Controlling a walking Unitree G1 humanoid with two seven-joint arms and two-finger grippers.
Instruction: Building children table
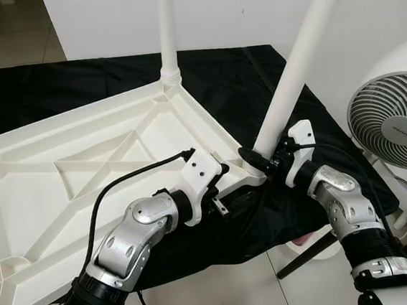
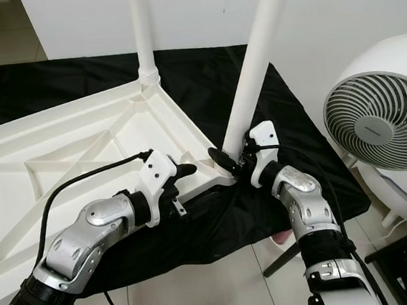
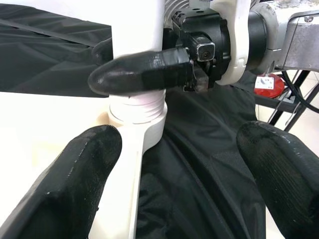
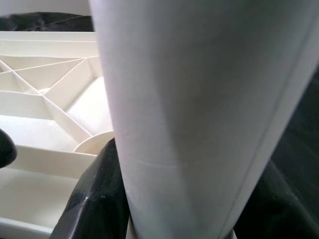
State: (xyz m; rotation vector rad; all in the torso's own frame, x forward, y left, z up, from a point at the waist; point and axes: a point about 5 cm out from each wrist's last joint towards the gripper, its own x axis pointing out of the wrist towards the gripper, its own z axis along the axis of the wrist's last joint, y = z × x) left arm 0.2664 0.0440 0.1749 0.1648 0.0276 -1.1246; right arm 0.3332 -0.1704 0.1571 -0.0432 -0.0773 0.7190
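- Tabletop (image 1: pixel 83 171) upside down on black cloth (image 1: pixel 254 83); one leg (image 1: pixel 166 26) seated at far corner, 12 o'clock.
- Right gripper (image 1: pixel 265 157) clamped on second leg (image 1: pixel 302 56), upright, base at near corner socket (image 3: pixel 137 112).
- Left gripper (image 3: pixel 174 174) fingers apart, at 9 o'clock of socket.
- Step: seating the leg. Next: twist it in.
- Fan (image 1: pixel 395 123) at 3 o'clock.

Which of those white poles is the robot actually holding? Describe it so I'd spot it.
Find the big white tabletop lying underside-up on the black cloth. At its near right corner, the upright leg is gripped at its base by the right end effector. Like the leg at the far corner, it stands upright.
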